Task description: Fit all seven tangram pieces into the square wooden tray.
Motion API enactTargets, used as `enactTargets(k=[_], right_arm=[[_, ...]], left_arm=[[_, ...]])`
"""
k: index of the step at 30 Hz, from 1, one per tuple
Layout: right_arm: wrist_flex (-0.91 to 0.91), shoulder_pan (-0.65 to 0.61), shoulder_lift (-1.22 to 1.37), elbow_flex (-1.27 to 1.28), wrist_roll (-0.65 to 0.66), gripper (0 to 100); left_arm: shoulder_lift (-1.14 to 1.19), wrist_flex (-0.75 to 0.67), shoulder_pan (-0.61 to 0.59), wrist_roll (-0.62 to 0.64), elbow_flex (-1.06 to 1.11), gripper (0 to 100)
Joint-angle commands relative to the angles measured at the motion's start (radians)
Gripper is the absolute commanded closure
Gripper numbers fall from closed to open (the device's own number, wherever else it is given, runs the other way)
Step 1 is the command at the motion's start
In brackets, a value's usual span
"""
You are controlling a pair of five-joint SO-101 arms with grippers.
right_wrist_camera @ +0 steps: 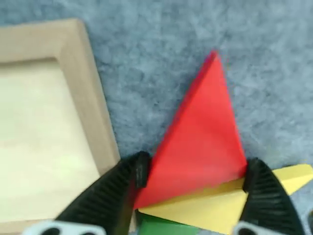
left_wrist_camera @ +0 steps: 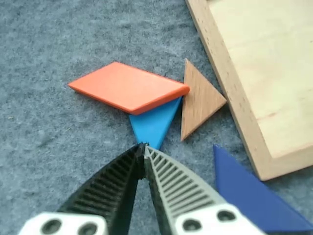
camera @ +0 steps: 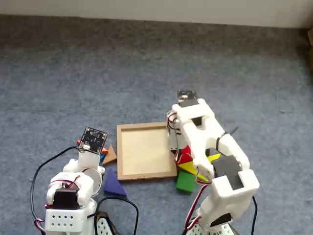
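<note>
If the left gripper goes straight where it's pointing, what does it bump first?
Likely the light blue triangle, right ahead of the left gripper. The orange piece lies just beyond. The gripper's height is unclear.

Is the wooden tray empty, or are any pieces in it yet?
Empty. Inside its rim the tray shows bare wood; the red triangle and the orange piece are outside it.

Surface: grey-blue carpet (camera: pixel 146 73). Square wooden tray (camera: pixel 146 175) lies flat on it. On one side of the tray: orange parallelogram (left_wrist_camera: pixel 128 87) overlapping light blue triangle (left_wrist_camera: pixel 154 125), wooden triangle (left_wrist_camera: pixel 199 100), dark blue triangle (left_wrist_camera: pixel 249 193). On the other side: red triangle (right_wrist_camera: pixel 203 142) over yellow piece (right_wrist_camera: pixel 210 208), green piece (camera: pixel 185 182).
</note>
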Motion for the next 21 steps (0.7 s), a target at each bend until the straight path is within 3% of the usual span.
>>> enactTargets(k=[1,3,10,21], right_arm=[[0.035,0.015,0.013,-0.004,-0.006,83.9],[0.038,0.028,0.008,-0.004,-0.005,87.9],[0.047,0.124,-0.045,-0.042,0.009,88.2],[0.047,0.139,-0.354,-0.015,0.210,88.6]], left_arm=[[-0.031,0.005,-0.008,-0.008,0.021,99],[-0.031,0.005,-0.008,-0.008,0.021,99],[-0.031,0.005,-0.008,-0.008,0.021,99],[-0.031,0.005,-0.008,-0.008,0.021,99]])
